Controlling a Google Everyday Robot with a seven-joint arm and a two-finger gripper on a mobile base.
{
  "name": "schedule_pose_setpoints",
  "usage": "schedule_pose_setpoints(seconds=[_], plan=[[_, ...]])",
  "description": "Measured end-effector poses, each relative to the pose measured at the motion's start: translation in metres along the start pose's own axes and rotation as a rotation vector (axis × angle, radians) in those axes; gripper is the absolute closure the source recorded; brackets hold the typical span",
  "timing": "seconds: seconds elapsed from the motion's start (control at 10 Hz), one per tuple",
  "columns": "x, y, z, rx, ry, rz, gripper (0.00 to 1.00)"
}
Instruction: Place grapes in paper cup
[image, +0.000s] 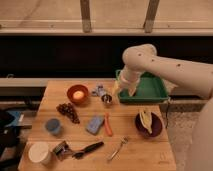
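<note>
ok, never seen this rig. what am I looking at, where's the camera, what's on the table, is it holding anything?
It is a mobile robot with a single white arm reaching in from the right. There is only one camera. It looks down on the table from the near side, and where it is mounted is not known. The gripper hangs at the left edge of the green tray with its jaws open and nothing in them.

On the wooden table the grapes lie left of centre and the paper cup stands at the near left corner. There is also a smaller blue cup, an orange bowl holding a pale ball, a blue block, a dark bowl and a black-handled tool.

The job is to put the grapes into the paper cup. They are not in it yet.
</note>
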Motion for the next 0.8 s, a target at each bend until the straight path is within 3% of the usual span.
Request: schedule_pose_setpoints(seconds=[0.3,0.8], plan=[[-0.021,0.077,0.004,-0.022,-0.002,-0.136,0.35],[-0.022,0.078,0.004,-0.019,-0.001,-0.145,0.35]])
